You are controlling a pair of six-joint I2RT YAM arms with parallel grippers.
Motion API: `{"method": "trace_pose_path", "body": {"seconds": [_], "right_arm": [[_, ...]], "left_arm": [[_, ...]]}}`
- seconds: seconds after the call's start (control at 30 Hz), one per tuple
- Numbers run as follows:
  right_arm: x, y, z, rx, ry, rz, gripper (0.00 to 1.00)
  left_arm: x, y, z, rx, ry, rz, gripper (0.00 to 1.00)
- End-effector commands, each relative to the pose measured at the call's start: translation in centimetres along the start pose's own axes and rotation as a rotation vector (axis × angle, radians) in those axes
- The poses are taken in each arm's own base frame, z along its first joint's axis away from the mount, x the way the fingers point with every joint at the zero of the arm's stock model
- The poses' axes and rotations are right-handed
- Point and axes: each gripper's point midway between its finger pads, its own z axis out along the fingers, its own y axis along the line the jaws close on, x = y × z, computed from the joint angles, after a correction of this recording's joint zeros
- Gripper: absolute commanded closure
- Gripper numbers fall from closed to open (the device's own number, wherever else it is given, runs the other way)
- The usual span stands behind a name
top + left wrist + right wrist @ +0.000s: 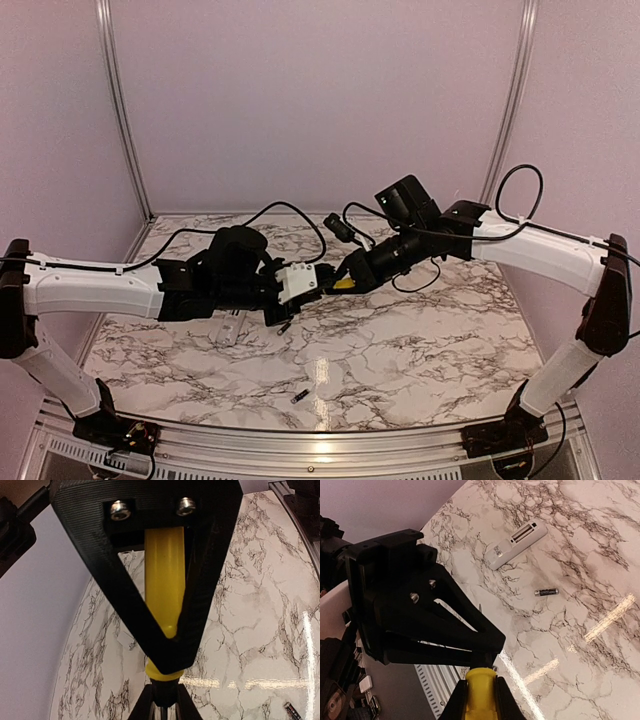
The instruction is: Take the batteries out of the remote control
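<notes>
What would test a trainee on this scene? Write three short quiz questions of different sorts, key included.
1. True or false: the remote control is clamped in a tool.
2. Multiple choice: the right tool grips A) a battery, B) the yellow-handled implement, C) the remote control.
3. Short answer: how many batteries show on the marble table in the right wrist view?

Key: 1 false, it lies flat on the table. 2 B. 3 one battery, apart from the remote control.
</notes>
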Motion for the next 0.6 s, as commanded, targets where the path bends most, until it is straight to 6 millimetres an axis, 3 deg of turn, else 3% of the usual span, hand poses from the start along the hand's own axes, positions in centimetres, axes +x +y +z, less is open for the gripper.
{"method": "trace_pose_path", "body": {"seconds": [0.0, 0.3, 0.37, 0.47, 0.57], "right_arm": [[-1.2, 1.7, -0.7, -0.042, -0.032, -0.037, 1.00], [-1.4, 1.4, -0.7, -0.016, -0.041, -0.022, 0.98], [-1.5, 1.0, -0.8, 0.006, -0.044, -0.016, 0.88], [-1.9, 0.5, -0.9, 0.044, -0.057, -0.008, 0.65], [-2.7, -0.1, -1.3, 0.095, -0.083, -0.002, 0.53]], "left_arm": [[-0.9, 0.1, 0.3, 0.005, -0.018, 0.016, 0.99], [-0.8, 0.3, -0.6, -0.022, -0.018, -0.002, 1.00], [-0.6, 0.3, -1.0, -0.030, -0.019, -0.018, 1.00], [-0.1, 0.3, -1.7, -0.048, -0.018, -0.056, 1.00], [0.4, 0.4, -2.4, -0.076, -0.011, -0.093, 1.00]]}}
